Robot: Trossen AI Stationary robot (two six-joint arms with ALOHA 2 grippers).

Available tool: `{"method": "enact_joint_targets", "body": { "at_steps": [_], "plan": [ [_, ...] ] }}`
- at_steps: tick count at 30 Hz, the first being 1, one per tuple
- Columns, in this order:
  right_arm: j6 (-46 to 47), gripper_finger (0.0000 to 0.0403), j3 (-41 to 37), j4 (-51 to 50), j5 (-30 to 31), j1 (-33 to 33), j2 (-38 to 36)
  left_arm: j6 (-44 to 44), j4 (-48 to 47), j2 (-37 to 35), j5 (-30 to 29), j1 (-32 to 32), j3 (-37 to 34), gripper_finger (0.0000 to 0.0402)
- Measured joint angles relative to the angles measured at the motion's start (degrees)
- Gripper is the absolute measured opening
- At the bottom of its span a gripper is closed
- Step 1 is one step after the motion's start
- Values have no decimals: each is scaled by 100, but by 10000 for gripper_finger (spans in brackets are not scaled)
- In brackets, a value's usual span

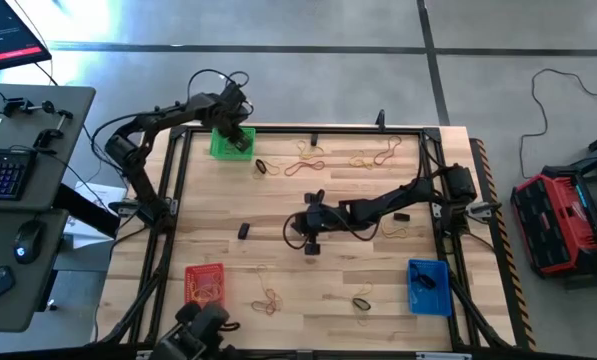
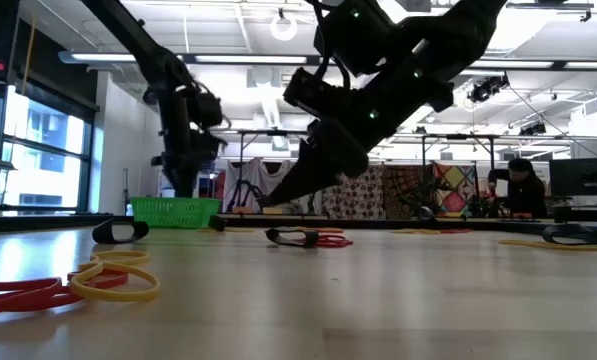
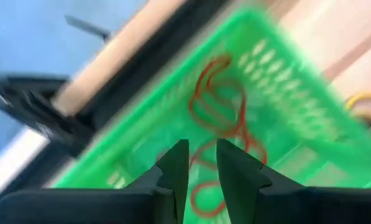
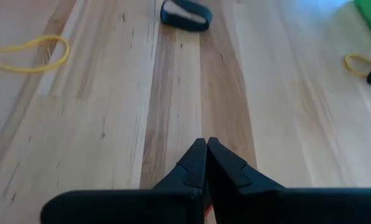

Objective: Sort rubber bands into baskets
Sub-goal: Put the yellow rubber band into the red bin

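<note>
Starting at the near edge: the red basket (image 1: 204,283) sits near left, the blue basket (image 1: 427,285) near right, with loose rubber bands (image 1: 268,298) between them. Mid-table, the right gripper (image 1: 309,235) hangs low over bare wood, fingers pressed together; a sliver of red shows between the tips in its wrist view, too small to name. Far left, the left gripper (image 3: 202,163) hovers over the green basket (image 3: 278,93), fingers narrowly parted, gripping nothing. Only that wrist view reveals the red bands (image 3: 219,102) lying inside.
</note>
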Motion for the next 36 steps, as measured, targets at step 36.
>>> {"method": "enact_joint_targets", "body": {
  "at_steps": [36],
  "plan": [
    [-143, 0, 0, -1867, 128, -1079, -803, -690, 6623, -3883, 1, -2941, -4751, 16]
  ]
}}
